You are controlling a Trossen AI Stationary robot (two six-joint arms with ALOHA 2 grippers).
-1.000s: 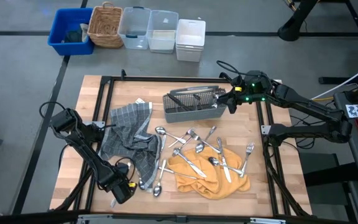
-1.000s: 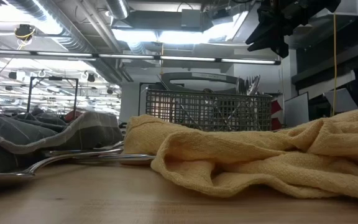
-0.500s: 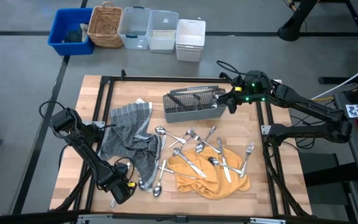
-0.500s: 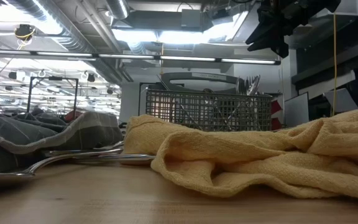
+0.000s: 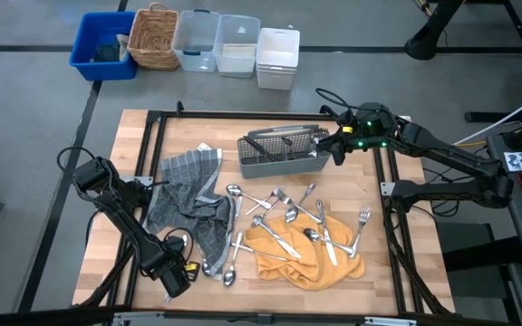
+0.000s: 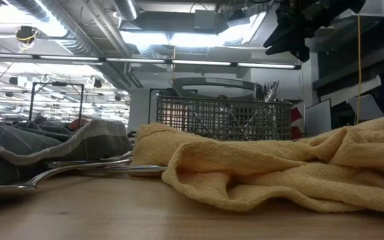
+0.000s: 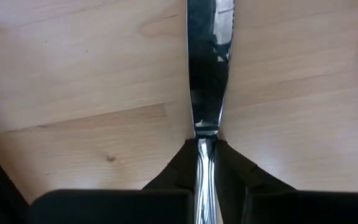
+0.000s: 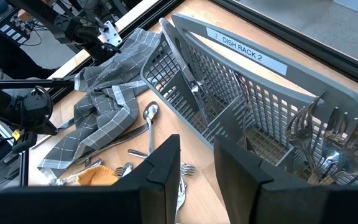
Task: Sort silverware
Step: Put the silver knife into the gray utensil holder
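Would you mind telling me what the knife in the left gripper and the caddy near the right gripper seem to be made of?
Knife: likely polished steel; its blade mirrors the surroundings. Caddy: apparently matte grey moulded plastic, judging by its thick, even grid walls, though coated metal is possible.

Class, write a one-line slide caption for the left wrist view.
Left tool shut on a table knife, its blade lying over the wooden tabletop.

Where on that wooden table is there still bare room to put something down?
Bare wood shows between the grey mesh caddy and the table's far edge, along the right side beside the yellow towel, and left of the grey checked cloth. The middle is crowded with silverware.
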